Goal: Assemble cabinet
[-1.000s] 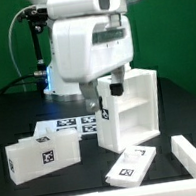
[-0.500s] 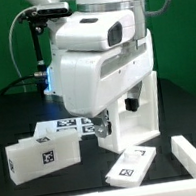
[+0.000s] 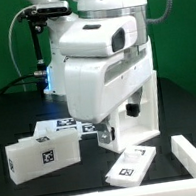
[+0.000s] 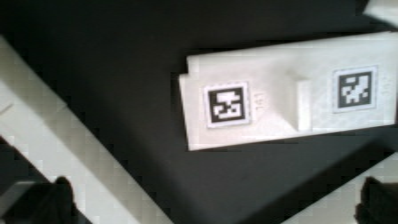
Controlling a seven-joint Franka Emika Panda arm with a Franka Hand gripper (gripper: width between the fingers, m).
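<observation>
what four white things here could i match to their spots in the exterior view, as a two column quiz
Things:
1. cabinet
2. big tagged block
3. small flat tagged piece
4. marker board

Places:
A. lying flat at the front, before the arm
B. upright, partly hidden behind the arm
C. farthest to the exterior view's left
D. lying flat just behind the big block

Pairs: 1-B, 2-C, 3-A, 4-D
</observation>
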